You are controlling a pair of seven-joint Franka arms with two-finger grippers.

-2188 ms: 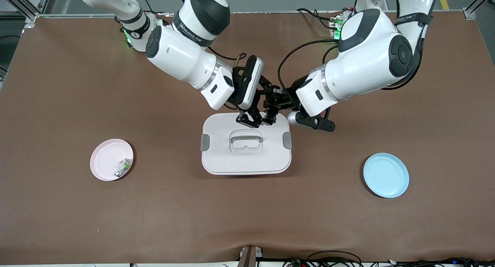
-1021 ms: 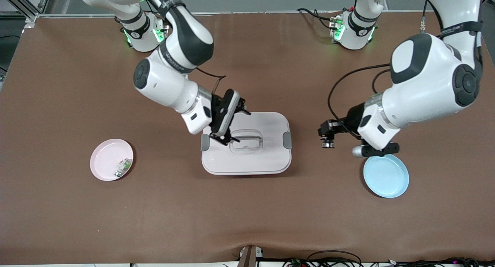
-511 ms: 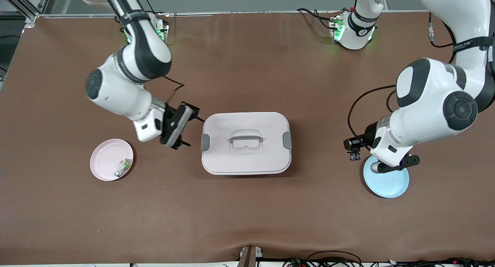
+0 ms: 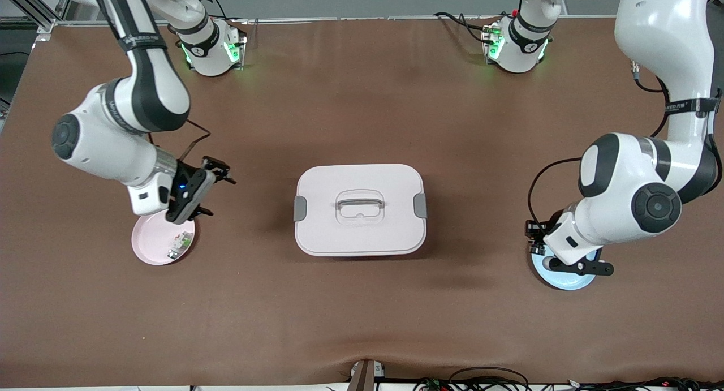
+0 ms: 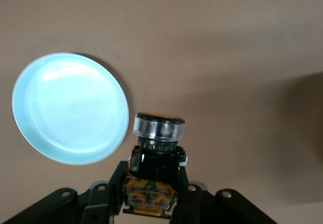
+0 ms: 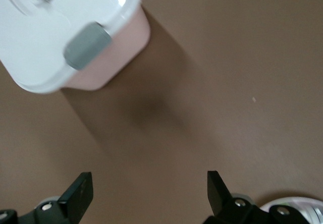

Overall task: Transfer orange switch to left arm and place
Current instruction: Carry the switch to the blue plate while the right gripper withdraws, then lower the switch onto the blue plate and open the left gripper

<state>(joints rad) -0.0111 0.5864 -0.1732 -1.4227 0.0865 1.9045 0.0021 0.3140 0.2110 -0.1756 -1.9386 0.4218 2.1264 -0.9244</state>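
Observation:
My left gripper [image 4: 534, 239] is shut on the orange switch [image 5: 158, 133], a black stubby part with a chrome ring and an orange body. It holds the switch above the brown mat at the rim of the blue plate [image 4: 567, 282], which also shows in the left wrist view [image 5: 70, 108]. My right gripper [image 4: 218, 194] is open and empty above the mat, between the pink plate [image 4: 151, 238] and the white lidded box [image 4: 360, 232]. In the right wrist view its fingers [image 6: 81, 193] stand wide apart, with a corner of the box [image 6: 60, 22] farther off.
A small white-and-green component [image 4: 180, 245] lies in the pink plate. The box stands in the middle of the brown mat [image 4: 362, 97] between the two plates. Both arm bases [image 4: 209, 46] stand along the table's edge farthest from the front camera.
My left gripper has carried the switch away from the box to the blue plate's rim. My right gripper, open, has moved off the box toward the pink plate.

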